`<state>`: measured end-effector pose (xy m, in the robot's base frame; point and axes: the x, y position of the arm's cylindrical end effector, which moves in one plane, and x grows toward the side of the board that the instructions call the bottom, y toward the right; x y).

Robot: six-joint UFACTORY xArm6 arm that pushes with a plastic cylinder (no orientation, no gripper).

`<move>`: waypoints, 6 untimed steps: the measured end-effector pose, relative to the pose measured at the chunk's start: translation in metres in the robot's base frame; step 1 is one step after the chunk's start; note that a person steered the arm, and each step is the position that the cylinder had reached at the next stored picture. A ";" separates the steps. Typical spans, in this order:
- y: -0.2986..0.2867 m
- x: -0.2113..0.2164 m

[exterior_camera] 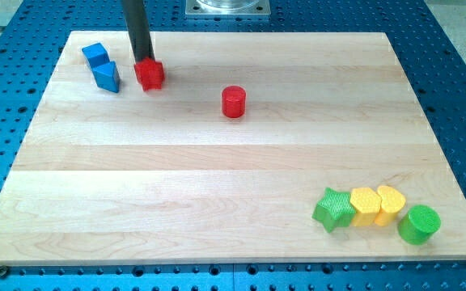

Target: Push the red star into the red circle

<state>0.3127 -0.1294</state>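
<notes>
The red star [150,75] lies near the view's top left on the wooden board [217,178]. The red circle [234,102], a short cylinder, stands to its right and a little lower, about a hundred pixels away. My tip [143,61] is at the star's upper left edge, touching or almost touching it. The dark rod rises from there out of the view's top.
A blue cube [95,55] and a blue triangle [107,77] sit just left of the star. At the bottom right stand a green star [334,209], a yellow hexagon [365,206], a yellow heart [390,203] and a green circle [419,224].
</notes>
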 end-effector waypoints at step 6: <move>-0.055 0.136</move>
